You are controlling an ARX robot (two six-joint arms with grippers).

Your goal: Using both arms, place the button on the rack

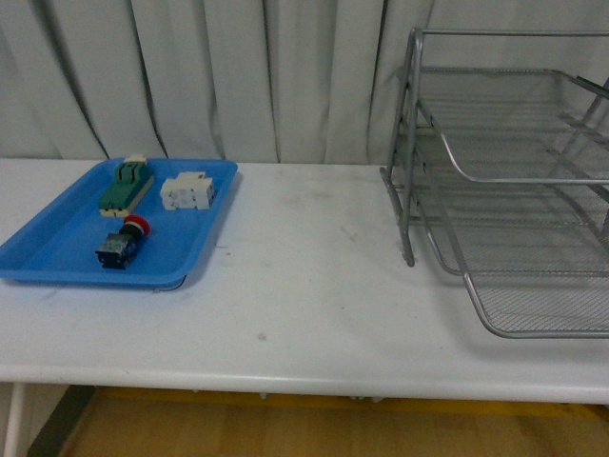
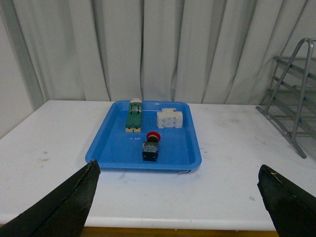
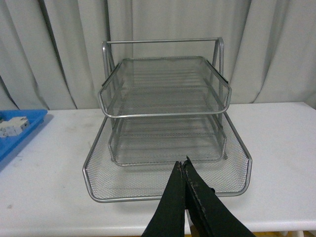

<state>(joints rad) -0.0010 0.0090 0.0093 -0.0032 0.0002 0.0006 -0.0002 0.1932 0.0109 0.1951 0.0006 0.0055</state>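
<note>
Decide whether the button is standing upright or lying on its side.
Lying on its side: the button rests flat in the blue tray, red cap pointing sideways.

A flat blue plastic tray (image 1: 57, 249) sits at the left end of a white table (image 1: 304, 286), close to the far edge. Toward the tray's back lies a green-and-cream oblong component (image 1: 127, 187), with a white block component (image 1: 186, 192) just beside it on the right, not touching. The tabletop carries faint dark scuffs. A pale pleated curtain (image 1: 238, 76) hangs behind. Yellowish wood flooring (image 1: 285, 428) shows beneath the front edge.
</note>
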